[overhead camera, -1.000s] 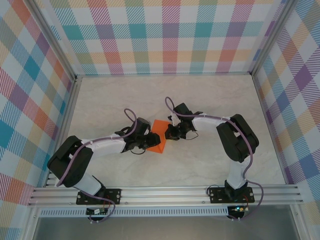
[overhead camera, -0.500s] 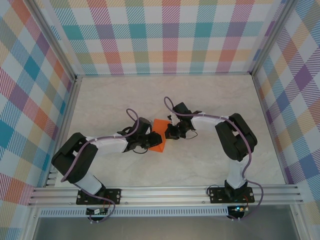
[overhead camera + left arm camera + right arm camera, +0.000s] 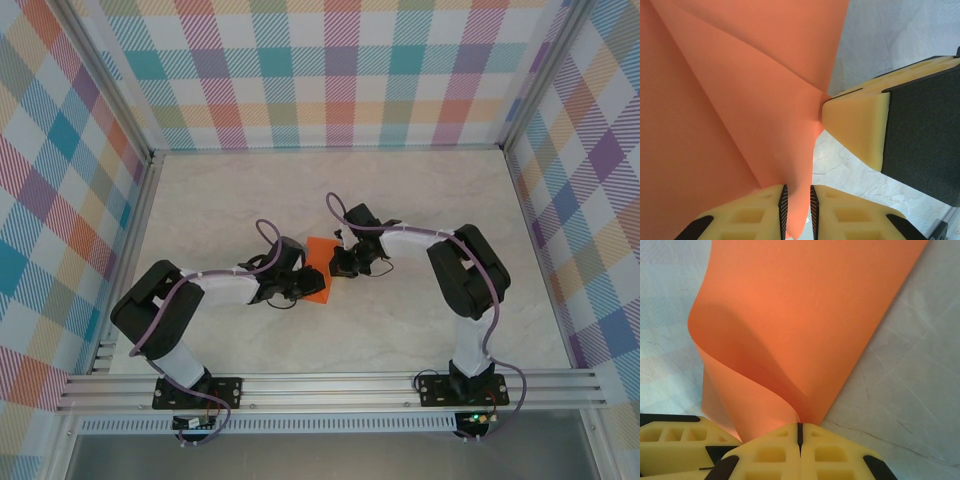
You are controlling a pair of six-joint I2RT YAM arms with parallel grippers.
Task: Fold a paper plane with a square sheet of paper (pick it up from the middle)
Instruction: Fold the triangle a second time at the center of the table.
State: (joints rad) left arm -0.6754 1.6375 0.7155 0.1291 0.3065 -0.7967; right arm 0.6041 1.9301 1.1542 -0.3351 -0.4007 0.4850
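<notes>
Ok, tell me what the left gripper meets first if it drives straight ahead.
The square sheet of paper, not yet pinched by the left gripper and spread ahead of it; the right gripper sits close beside that line, depth unclear.

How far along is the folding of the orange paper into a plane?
Done: the square sheet of paper is lifted and bent into a loose curve. In hand: only the right tool pinches it. Left: no pointed nose or wings show yet, so most folding remains.

Open table (image 3: 420,200) all round; left arm (image 3: 225,287), right arm (image 3: 420,240), sheet (image 3: 318,287) mid-table.
</notes>
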